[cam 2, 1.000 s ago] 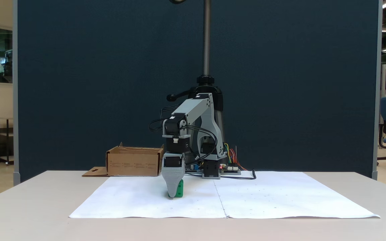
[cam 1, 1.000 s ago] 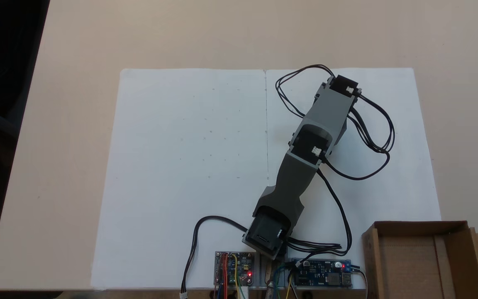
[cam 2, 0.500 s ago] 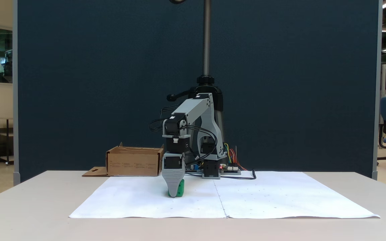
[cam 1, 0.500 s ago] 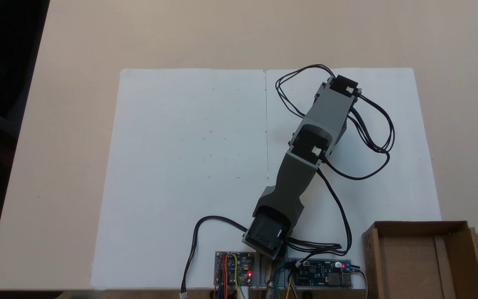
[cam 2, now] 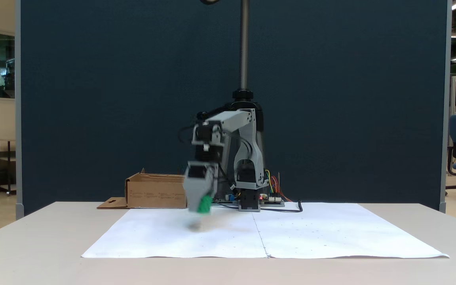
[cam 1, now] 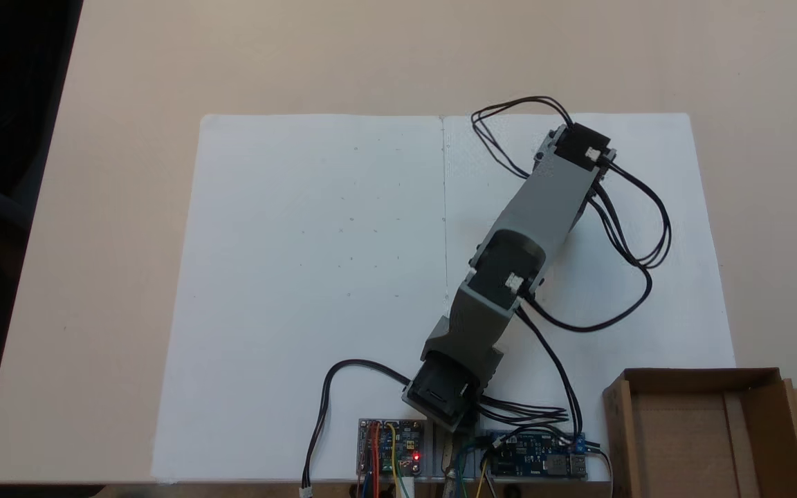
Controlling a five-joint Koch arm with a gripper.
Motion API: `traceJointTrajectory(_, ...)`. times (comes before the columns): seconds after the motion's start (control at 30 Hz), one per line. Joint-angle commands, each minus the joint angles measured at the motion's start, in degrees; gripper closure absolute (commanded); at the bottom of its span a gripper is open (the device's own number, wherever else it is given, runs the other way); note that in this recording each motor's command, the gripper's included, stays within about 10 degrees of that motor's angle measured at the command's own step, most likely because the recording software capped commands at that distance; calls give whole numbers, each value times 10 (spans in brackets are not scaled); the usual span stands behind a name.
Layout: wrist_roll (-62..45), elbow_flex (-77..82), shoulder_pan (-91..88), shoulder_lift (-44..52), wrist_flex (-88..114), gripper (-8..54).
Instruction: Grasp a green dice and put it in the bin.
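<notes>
A dark blue partition stands behind the pale counter (cam 2: 34,237), which has white paper (cam 2: 311,233) spread across its middle. From the front, the arm is blurred with motion, and the end effector (cam 2: 200,206) hangs clear of the paper with the dice (cam 2: 204,204) pinched at its tip, green showing below the grey jaws. So, as I judge it, the grasp is made and the lift is under way. What is left is the carry across to the bin (cam 2: 156,192), which sits at the back of the counter, near the arm's base, and then the release.

From above, the arm covers the dice, and the bin (cam 1: 710,377) lies at the lower right corner with nothing in the part of it that shows. Its side flap has a cut-out slot. Faint print runs along the bin's front wall, too small to read. I see no other labels I could make out.
</notes>
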Motion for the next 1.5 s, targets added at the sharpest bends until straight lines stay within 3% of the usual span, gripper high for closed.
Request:
traceJointTrajectory(0.0, 91, -25, 32, 66, -21, 331)
traceJointTrajectory(0.23, 185, -27, 145, 140, -90, 331)
traceJointTrajectory(0.57, 178, -53, 367, 139, -180, 331)
traceJointTrajectory(0.93, 62, -85, 624, 97, -186, 331)
traceJointTrajectory(1.47, -119, -84, 729, 26, -81, 331)
